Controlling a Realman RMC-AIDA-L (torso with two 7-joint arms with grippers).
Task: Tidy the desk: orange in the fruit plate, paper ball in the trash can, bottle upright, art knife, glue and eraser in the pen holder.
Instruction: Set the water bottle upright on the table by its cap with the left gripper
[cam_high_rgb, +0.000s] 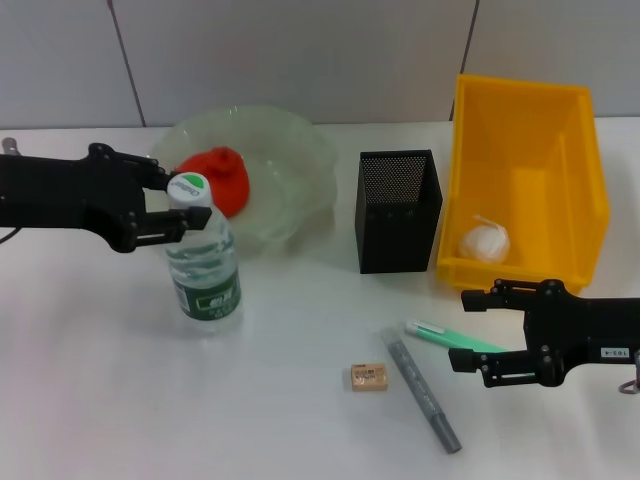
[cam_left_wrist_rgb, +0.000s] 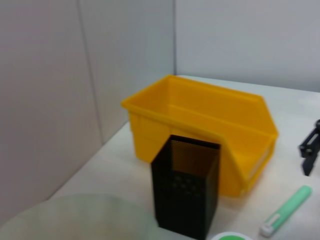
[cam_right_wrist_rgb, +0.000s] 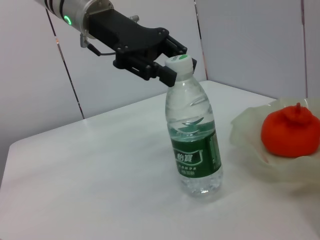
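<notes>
**Colours on the white desk**

The bottle (cam_high_rgb: 203, 262) was clear, with a green label and a green-and-white cap. At its 1 o'clock the orange (cam_high_rgb: 217, 178) was red-orange in a pale green translucent plate (cam_high_rgb: 300, 165). The pen holder (cam_high_rgb: 398, 211) was black mesh, the bin (cam_high_rgb: 527, 175) yellow, the paper ball (cam_high_rgb: 484, 241) white. The glue (cam_high_rgb: 454, 338) was mint green, the knife (cam_high_rgb: 421, 389) grey, the eraser (cam_high_rgb: 369, 377) tan. Both grippers (cam_high_rgb: 172, 208) (cam_high_rgb: 475, 330) were black.

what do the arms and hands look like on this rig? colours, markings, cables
Both hands are matte black with angular, blocky fingers. The left hand sits on a black forearm; the right wrist view shows a silver wrist section behind it with black bands and a green indicator light, plus a thin dark cable loop. The right hand carries a small white label with unreadable text and a metal ring near the wrist.
</notes>
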